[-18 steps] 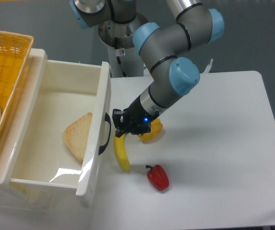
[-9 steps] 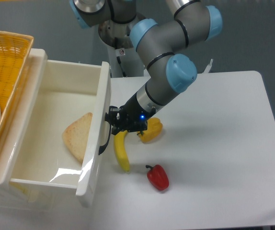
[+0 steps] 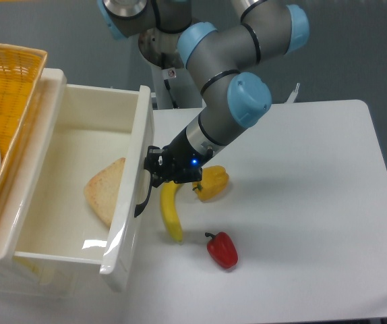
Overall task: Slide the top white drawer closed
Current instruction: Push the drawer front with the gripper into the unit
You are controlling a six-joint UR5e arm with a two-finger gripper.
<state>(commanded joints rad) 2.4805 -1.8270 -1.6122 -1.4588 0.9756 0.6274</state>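
White worktop [image 3: 301, 202] is backed by a grey-blue wall. The top white drawer [image 3: 129, 202] has been pushed slightly left by the gripper [image 3: 154, 170], which is nearly closed.

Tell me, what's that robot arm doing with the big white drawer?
The robot's gripper is pressed against the black handle on the front of the top white drawer, pushing it shut. The drawer is open a long way, with a slice of bread inside. A banana, a yellow pepper and a red pepper lie on the table beside it.
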